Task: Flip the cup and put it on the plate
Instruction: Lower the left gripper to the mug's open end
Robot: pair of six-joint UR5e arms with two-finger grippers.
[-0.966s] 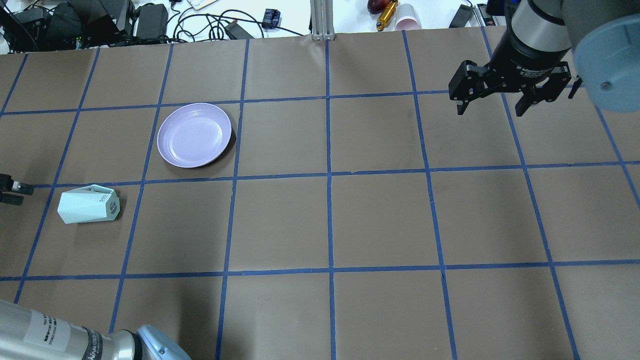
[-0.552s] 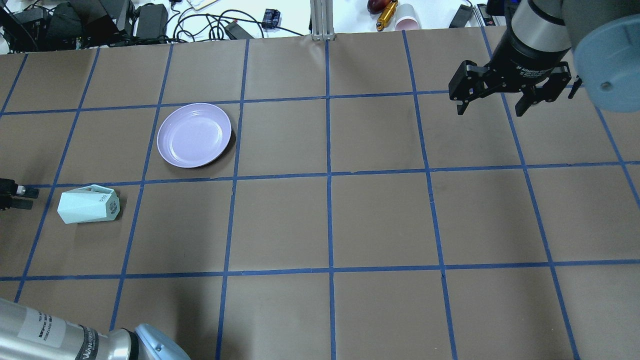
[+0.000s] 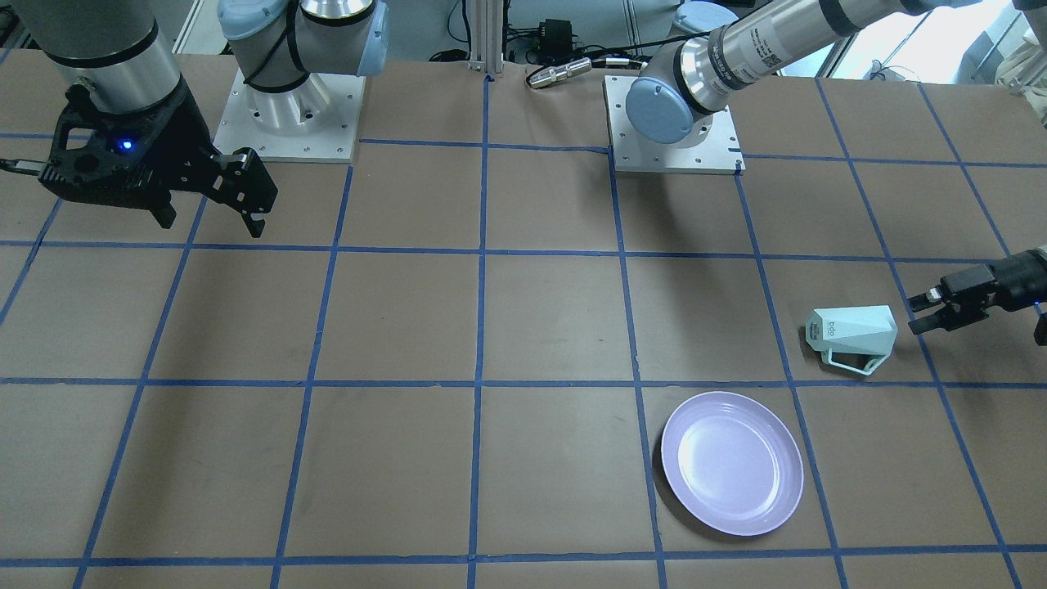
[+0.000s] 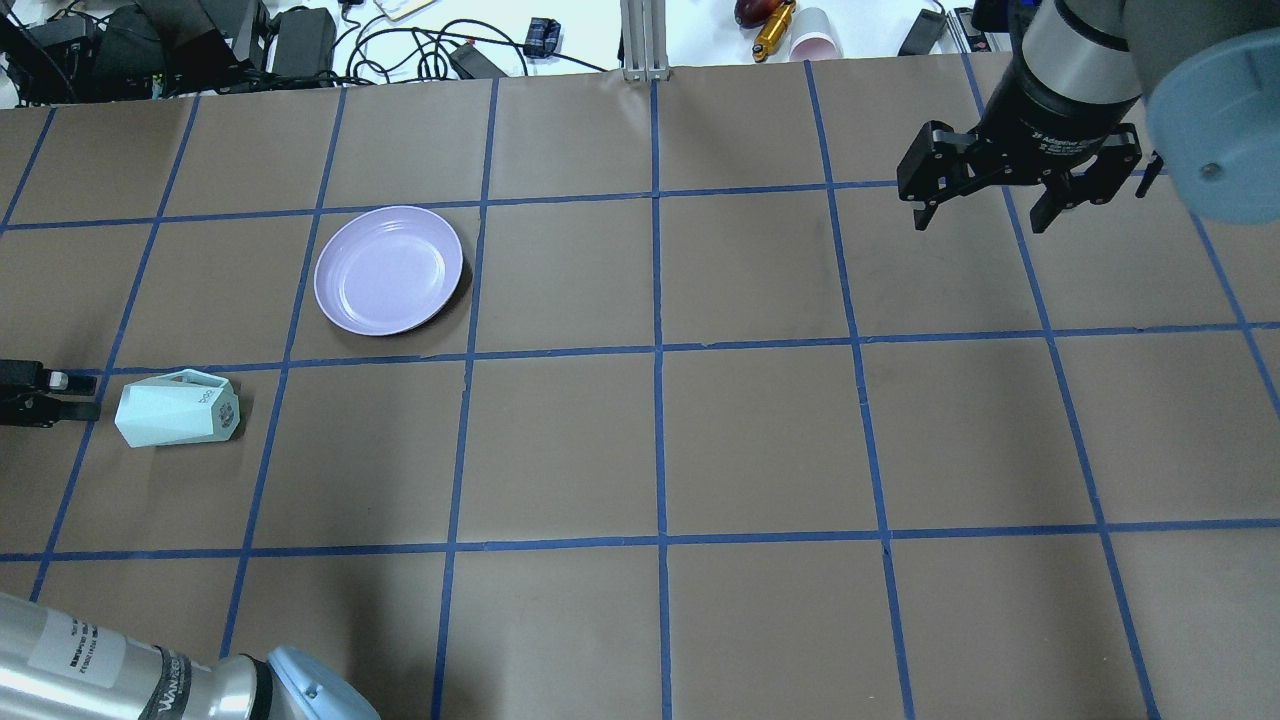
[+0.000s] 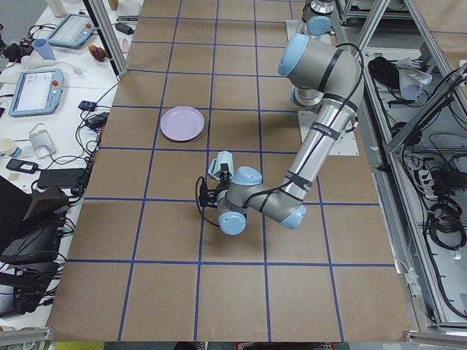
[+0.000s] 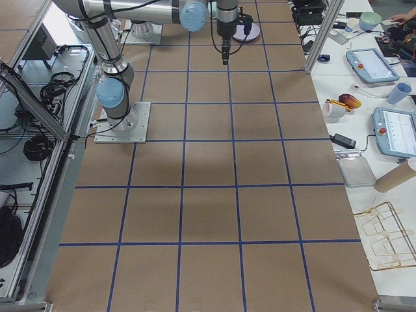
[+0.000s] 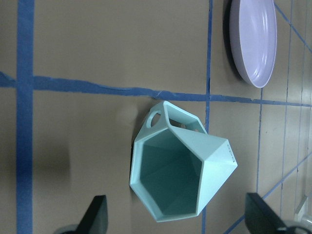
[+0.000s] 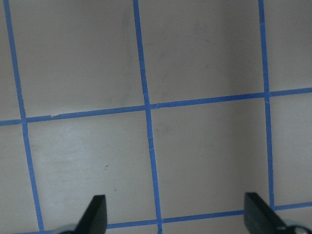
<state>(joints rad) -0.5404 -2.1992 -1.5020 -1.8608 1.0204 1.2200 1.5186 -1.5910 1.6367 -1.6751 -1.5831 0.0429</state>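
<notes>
The mint-green cup (image 4: 178, 408) lies on its side at the table's left, handle toward the plate; it also shows in the front view (image 3: 851, 331). Its hexagonal mouth (image 7: 170, 180) faces my left gripper. The lavender plate (image 4: 388, 270) sits empty one square farther away, also in the front view (image 3: 732, 462) and the left wrist view (image 7: 253, 41). My left gripper (image 4: 78, 396) is open, low and slanted downward, just short of the cup's rim without touching it. My right gripper (image 4: 980, 220) is open and empty, hovering over the far right of the table.
Cables, power adapters, a pink paper cup (image 4: 815, 40) and an aluminium post (image 4: 640, 40) lie beyond the table's far edge. The two arm bases (image 3: 286, 106) (image 3: 671, 123) stand on the robot's side. Blue tape lines grid the brown table.
My left gripper has moved toward the cup, closing most of the gap to its rim. The cup, the plate and the right arm have stayed put.
</notes>
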